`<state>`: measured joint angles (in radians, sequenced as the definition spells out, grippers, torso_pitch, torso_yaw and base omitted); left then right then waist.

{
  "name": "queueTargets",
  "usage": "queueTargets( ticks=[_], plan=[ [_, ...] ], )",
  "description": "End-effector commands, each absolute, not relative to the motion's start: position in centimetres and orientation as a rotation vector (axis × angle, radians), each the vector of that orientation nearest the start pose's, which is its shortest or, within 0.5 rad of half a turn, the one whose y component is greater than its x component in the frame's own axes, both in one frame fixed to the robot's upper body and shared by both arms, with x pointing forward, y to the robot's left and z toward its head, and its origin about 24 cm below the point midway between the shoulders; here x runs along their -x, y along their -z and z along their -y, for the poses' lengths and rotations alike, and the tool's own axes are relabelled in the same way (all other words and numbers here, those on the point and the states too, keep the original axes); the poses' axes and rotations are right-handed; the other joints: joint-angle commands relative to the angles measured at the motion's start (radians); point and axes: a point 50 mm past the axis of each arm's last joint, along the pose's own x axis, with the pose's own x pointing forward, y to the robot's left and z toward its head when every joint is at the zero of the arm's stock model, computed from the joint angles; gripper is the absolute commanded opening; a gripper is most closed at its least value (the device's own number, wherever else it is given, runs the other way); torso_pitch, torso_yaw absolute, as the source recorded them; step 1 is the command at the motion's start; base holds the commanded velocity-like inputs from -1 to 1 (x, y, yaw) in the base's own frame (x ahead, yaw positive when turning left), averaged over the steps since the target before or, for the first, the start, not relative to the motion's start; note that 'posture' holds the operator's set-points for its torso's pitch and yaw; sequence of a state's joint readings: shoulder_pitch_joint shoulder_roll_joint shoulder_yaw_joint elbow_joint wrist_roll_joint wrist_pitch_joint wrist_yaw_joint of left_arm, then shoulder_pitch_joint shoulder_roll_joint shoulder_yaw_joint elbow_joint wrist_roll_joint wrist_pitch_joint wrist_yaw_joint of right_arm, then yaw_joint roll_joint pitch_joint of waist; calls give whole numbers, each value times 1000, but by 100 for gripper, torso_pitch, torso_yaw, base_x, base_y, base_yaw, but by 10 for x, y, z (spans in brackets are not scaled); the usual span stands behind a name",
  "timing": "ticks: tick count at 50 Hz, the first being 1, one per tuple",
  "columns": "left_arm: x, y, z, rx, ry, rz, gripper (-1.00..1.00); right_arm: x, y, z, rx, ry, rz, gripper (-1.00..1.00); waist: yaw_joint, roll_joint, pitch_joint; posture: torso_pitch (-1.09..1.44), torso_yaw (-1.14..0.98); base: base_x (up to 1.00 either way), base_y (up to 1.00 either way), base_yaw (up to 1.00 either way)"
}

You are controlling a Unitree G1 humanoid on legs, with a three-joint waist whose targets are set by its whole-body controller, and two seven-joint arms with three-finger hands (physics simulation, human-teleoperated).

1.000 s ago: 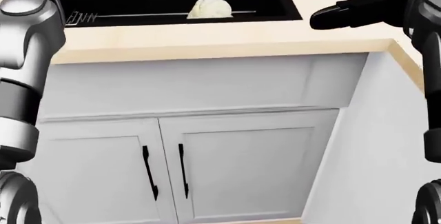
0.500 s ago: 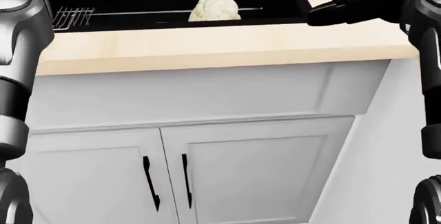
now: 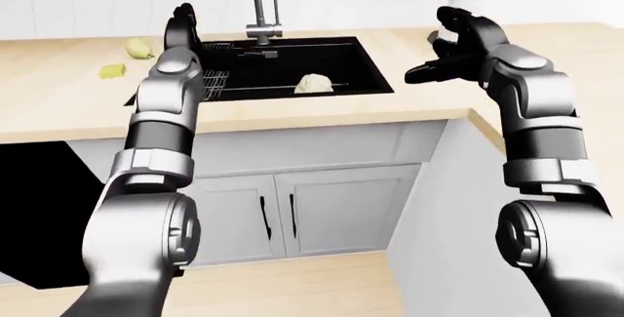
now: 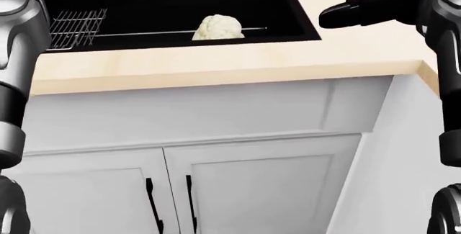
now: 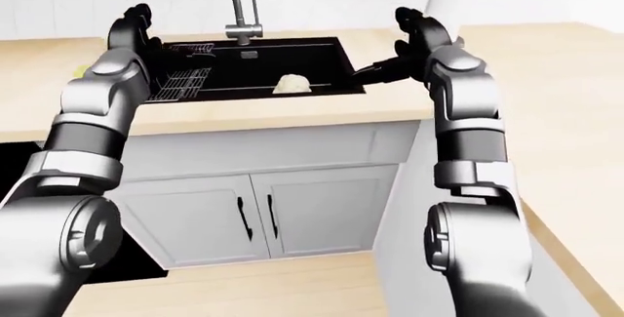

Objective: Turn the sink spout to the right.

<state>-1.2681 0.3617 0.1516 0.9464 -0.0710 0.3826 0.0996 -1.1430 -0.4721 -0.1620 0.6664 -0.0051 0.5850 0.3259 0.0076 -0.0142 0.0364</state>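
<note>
A: Supporting surface?
B: Light wood countertop (image 3: 292, 108), over white cabinet doors (image 3: 336, 207) with black handles.
A: Set into it?
B: Black sink basin (image 3: 351, 64). Inside: pale cauliflower-like lump (image 4: 219, 27) resting by a thin rail; wire rack (image 4: 78, 26) at head view's left.
A: Directly on the counter?
B: Two yellow-green items (image 3: 140, 48) and (image 3: 112, 71), left of sink in left-eye view, near each other. Identity unclear.

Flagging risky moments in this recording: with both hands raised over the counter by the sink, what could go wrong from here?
1. Neither the left hand nor the right hand touches the tall grey metal faucet yet; a hasty reach could push its thin handle rather than the spout.
2. The pale cauliflower head lies in the black sink basin; a low reach might bump it.
</note>
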Motion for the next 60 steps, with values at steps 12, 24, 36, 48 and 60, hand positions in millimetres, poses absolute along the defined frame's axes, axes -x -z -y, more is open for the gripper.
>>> queueTargets(
  ticks=[12, 24, 36, 48, 60],
  plan=[
    [-421, -282, -196, -92, -195, 91, 100, -398, -284, 224, 204, -65, 14, 100, -17, 99, -30, 0, 0, 18, 0, 0],
    [-422, -279, -197, -89, -197, 87, 100, -398, -281, 226, 201, -63, 11, 100, 5, -16, -21, 0, 0, 27, 0, 0],
    [-422, -276, -203, -81, -205, 80, 100, -401, -282, 220, 204, -73, 15, 100, -5, -3, -25, 0, 0, 26, 0, 0],
    [-421, -286, -211, -70, -224, 90, 100, -400, -282, 222, 202, -72, 16, 100, -7, 54, -36, 0, 0, 26, 0, 0],
    [-421, -289, -221, -60, -246, 87, 100, -400, -285, 221, 207, -73, 15, 100, 1, -45, -42, 0, 0, 26, 0, 0]
  ],
)
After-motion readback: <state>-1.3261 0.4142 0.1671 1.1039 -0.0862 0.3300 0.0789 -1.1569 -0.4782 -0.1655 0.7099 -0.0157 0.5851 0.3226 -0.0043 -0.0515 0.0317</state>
